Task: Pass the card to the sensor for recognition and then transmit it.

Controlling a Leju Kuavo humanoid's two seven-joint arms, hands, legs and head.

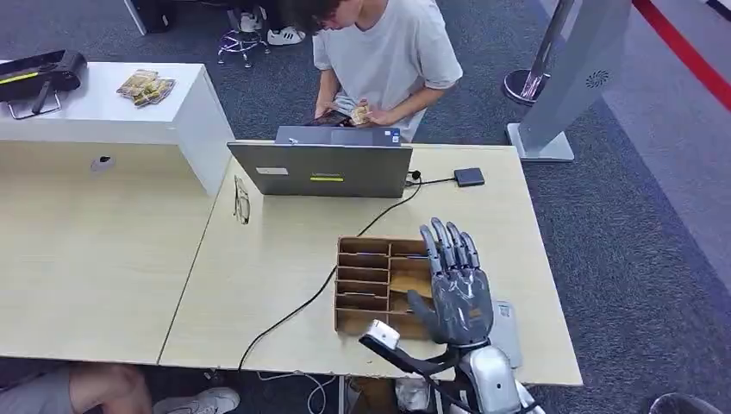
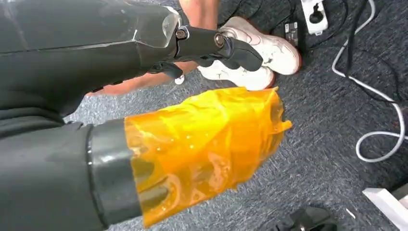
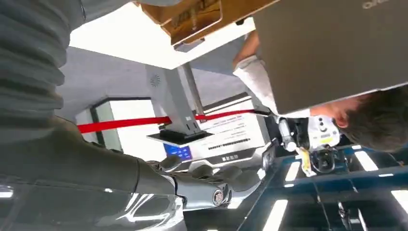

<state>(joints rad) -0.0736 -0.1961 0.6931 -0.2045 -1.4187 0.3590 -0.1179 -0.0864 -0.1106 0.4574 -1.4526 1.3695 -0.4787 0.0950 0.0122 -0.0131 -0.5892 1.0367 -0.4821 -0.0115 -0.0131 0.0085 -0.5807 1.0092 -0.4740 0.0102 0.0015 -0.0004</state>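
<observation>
I see my right hand (image 1: 457, 289) raised with fingers spread, holding nothing, over the wooden card organizer (image 1: 366, 285) on the table (image 1: 276, 285). A laptop (image 1: 323, 168) and seated person (image 1: 379, 60) sit beyond. I cannot make out the card; my left hand is open and empty.

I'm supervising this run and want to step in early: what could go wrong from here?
The right hand hovers open over the wooden organizer; reaching into its narrow slots, the spread fingers could catch a divider and shift the box. The black cable runs right beside the organizer and could snag. The laptop stands close behind, so a forward swing might hit it.
</observation>
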